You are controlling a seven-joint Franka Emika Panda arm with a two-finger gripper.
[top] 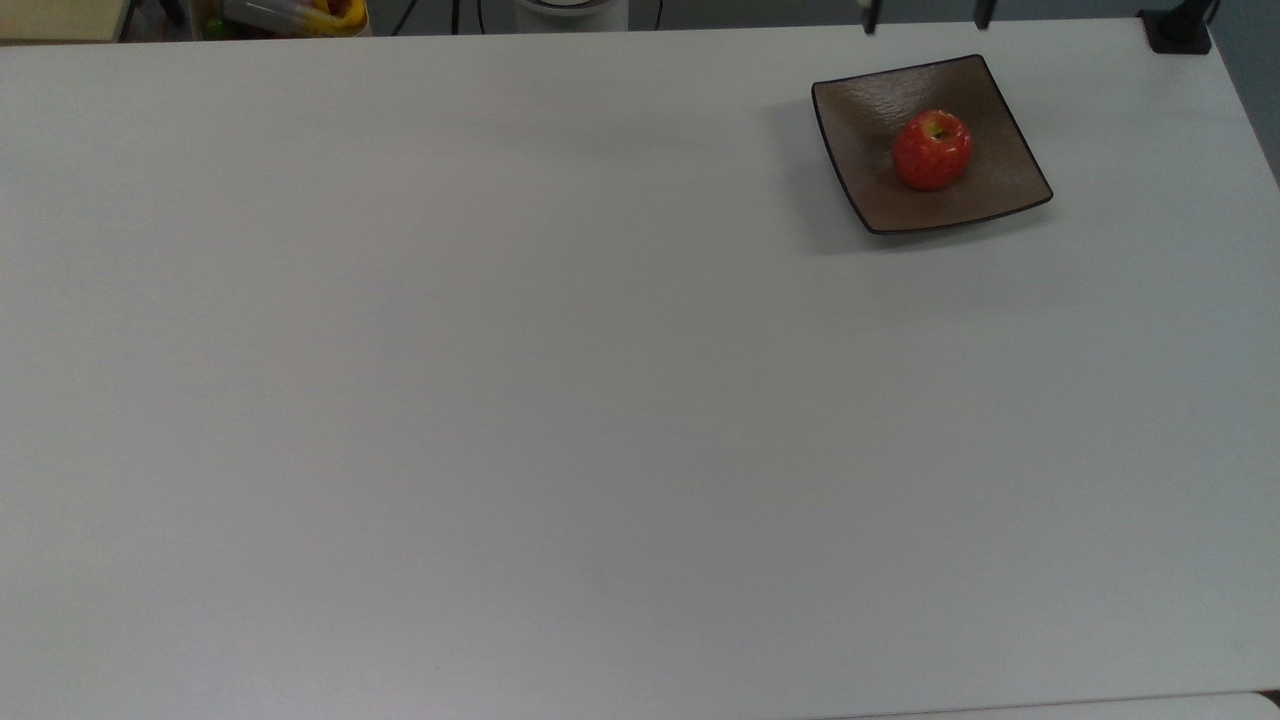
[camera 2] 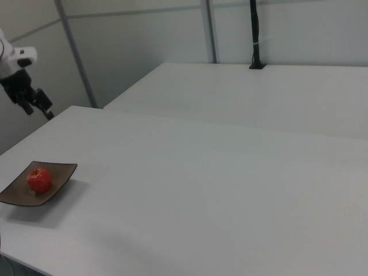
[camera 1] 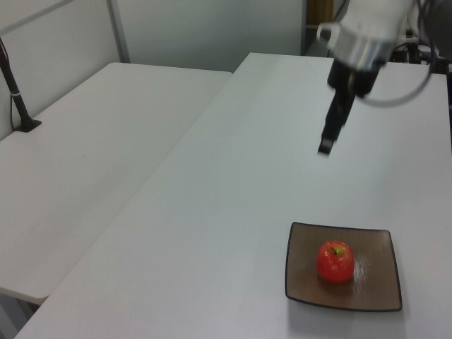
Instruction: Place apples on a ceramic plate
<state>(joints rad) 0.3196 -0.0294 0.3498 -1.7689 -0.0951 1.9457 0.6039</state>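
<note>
A small red apple (top: pixel 932 150) with a yellow-green stem dimple sits upright near the middle of the square brown-grey ceramic plate (top: pixel 1000 180). The plate lies at the far right of the table in the top view. My gripper (top: pixel 927 14) is open and empty, with only its two dark fingertips showing at the top view's upper edge. In the left view the gripper (camera 1: pixel 327 145) hangs high above the table, well clear of the apple (camera 1: pixel 335 261) and plate (camera 1: pixel 378 282). In the right view the gripper (camera 2: pixel 38 110) is up above the apple (camera 2: pixel 39 180) and plate (camera 2: pixel 14 196).
The white table (top: pixel 500 400) stretches wide to the top view's left. A black clamp base (top: pixel 1180 30) sits at its far right corner, and yellow items (top: pixel 295 15) lie beyond the far edge. A second table (camera 1: pixel 92 141) with a black pole (camera 1: pixel 14 88) adjoins it.
</note>
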